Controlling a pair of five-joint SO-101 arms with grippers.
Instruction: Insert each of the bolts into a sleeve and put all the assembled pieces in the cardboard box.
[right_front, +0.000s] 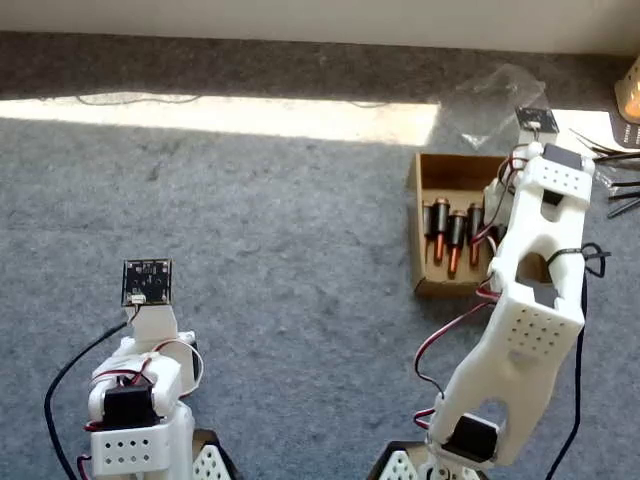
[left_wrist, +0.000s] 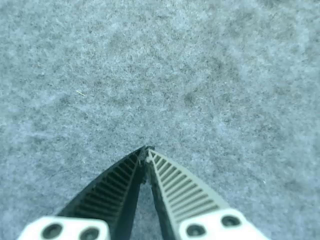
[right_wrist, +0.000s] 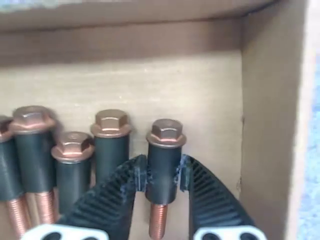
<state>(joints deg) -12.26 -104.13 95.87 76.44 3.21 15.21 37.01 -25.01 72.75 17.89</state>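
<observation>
Grey carpet (right_front: 300, 250) covers the whole surface we work on, with a bright strip of sunlight (right_front: 220, 115) across the upper part of the high view. Largest on it is the right arm (right_front: 530, 300), which runs up the right side of the frame until its far end hangs over the cardboard box (right_front: 413, 235) at centre right. The left arm (right_front: 140, 400) sits folded at the lower left, well apart from the box. A clear plastic bag (right_front: 495, 100) lies just above the box, near the upper right.

Inside the box we see the assembled pieces (right_front: 456, 235) lying side by side, each a copper bolt pushed through a black sleeve. In the right wrist view the right gripper (right_wrist: 163, 172) has its fingers (right_wrist: 200, 195) on both sides of the end piece (right_wrist: 163, 160), the one nearest the box wall (right_wrist: 265, 125). Whether they clamp its sleeve, and how firmly, we cannot judge. The copper head (right_wrist: 166, 131) sticks out beyond the fingertips, and the threaded end (right_wrist: 158, 220) shows between the fingers.

The left gripper (left_wrist: 146, 151) hangs over bare carpet, its fingers closed tip to tip on nothing.
</observation>
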